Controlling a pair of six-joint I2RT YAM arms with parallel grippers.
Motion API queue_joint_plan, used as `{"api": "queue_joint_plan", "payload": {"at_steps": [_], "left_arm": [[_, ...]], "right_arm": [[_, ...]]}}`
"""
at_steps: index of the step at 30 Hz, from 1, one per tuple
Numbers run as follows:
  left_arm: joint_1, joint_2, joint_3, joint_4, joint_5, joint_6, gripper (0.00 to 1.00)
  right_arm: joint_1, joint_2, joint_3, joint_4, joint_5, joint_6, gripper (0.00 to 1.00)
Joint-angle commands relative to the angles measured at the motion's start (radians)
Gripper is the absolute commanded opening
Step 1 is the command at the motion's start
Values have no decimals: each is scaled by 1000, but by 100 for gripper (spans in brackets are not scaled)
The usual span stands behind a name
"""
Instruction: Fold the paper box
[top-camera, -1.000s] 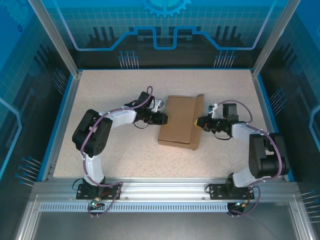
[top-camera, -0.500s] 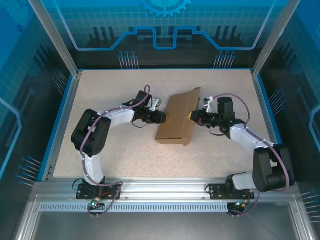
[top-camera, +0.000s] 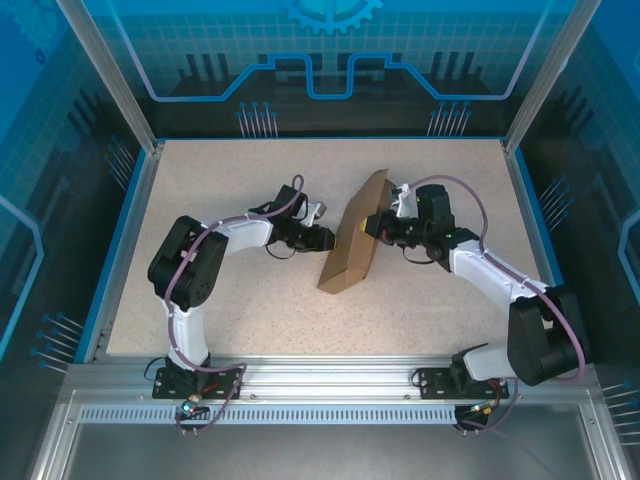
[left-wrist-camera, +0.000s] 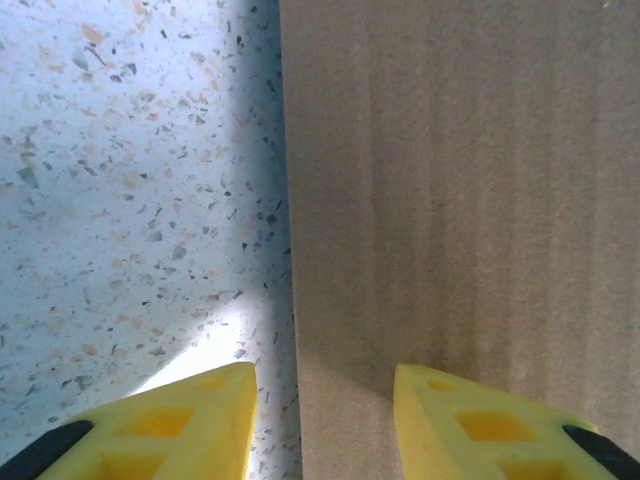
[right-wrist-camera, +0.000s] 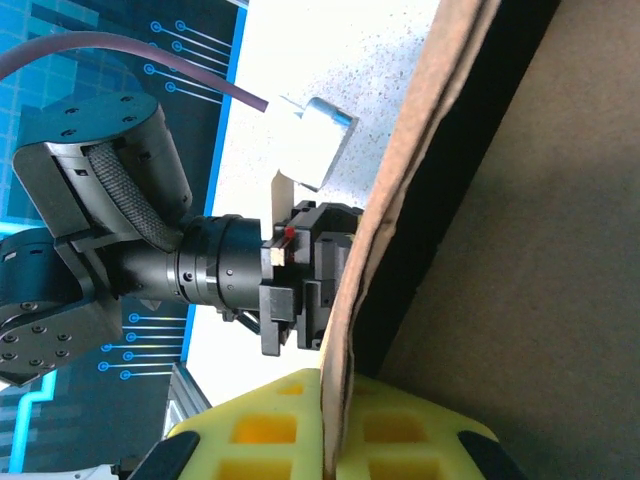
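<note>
paper box (top-camera: 352, 240) is tipped up on one long edge in the middle of the bench (top-camera: 240, 310), leaning. the right fingers (right-wrist-camera: 400, 435) are clenched on its raised cardboard edge. the left fingers (left-wrist-camera: 180, 425) sit parted at the low left edge, one over the cardboard, grasping nothing. the risk, as i read it: that thin pinch slips or creases the panel, the bottom edge skids, and the box flops flat before the left side can brace it.

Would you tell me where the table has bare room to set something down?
The table is bare along its far edge behind the paper box and in the near strip before the arm bases. The middle is crowded: left gripper and right gripper flank the box.
</note>
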Motion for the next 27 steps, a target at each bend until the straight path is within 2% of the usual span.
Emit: {"api": "queue_joint_plan", "payload": {"at_steps": [1,9,18,23,27], "left_arm": [[-17,38,14,-10,21,-14,43],[-9,33,19,6,-30,-18,50],[39,-123,-81,63,-140,-32,65],[42,-313,-209,117,-245,-46,71],[5,-568,-367,196,-313,-53,76]], "right_arm": [[49,47,24,-73,67,-22,8],[96,105,77,-105,197,-7,8],[121,135,72,-96,244,2,8],[129,139,87,-105,256,-1,8],[132,141,102,-119,262,-6,8]]}}
